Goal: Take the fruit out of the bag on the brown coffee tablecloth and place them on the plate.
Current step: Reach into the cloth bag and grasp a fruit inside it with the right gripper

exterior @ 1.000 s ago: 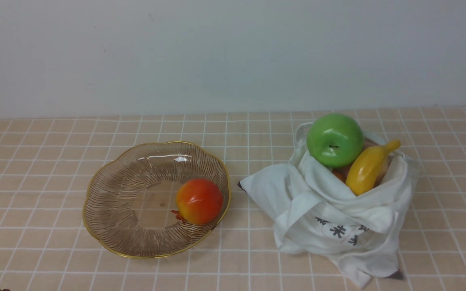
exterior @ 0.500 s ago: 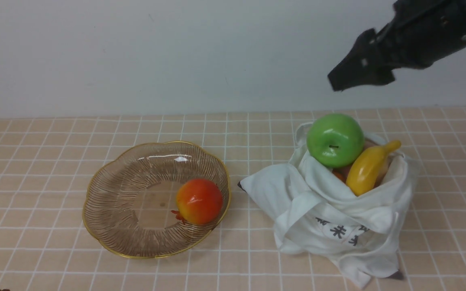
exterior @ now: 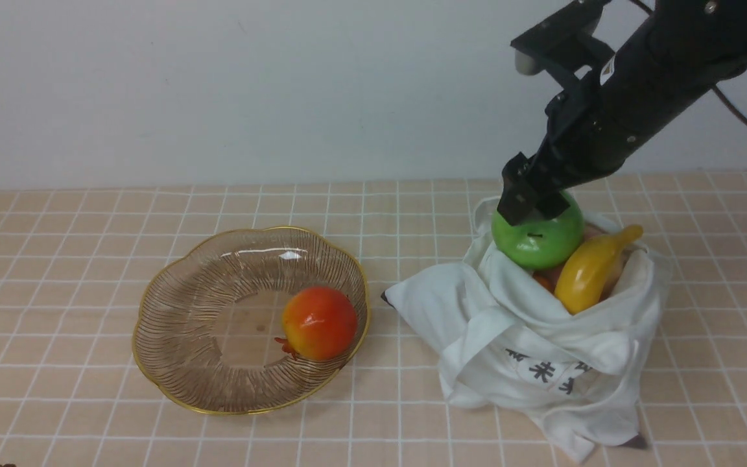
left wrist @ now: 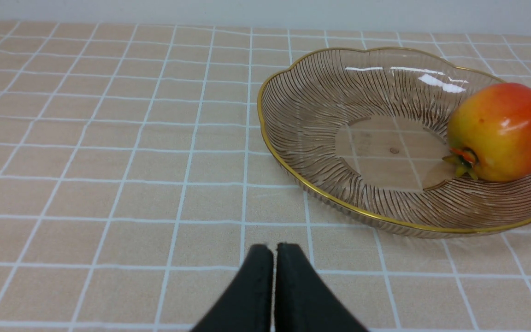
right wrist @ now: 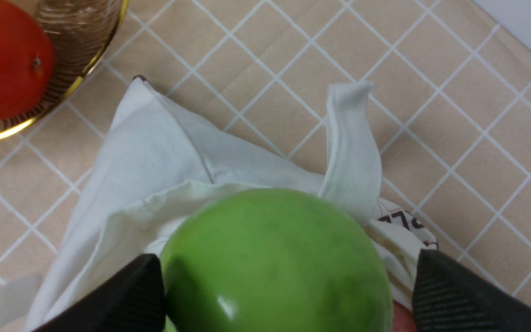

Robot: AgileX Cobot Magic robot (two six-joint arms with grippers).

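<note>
At the open mouth of the bag point(exterior: 529, 337): green apple point(exterior: 535, 245) uppermost, banana point(exterior: 587, 269) just beside it on the right, and right gripper point(exterior: 532, 209) down over that apple, spread wide to either side of it, clamped on nothing. Left of the bag, plate point(exterior: 176, 311) on the tablecloth point(exterior: 88, 220), pomegranate point(exterior: 320, 323) in its bag-side half. Farther from the bag than the plate, left gripper point(left wrist: 274, 252) pressed fully closed, empty, above the tablecloth.

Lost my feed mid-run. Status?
Left gripper jaws shut, holding nothing. Right gripper jaws open, straddling green apple atop bag, not clamped. Pomegranate on plate. Banana and handle loop crowd the apple.
</note>
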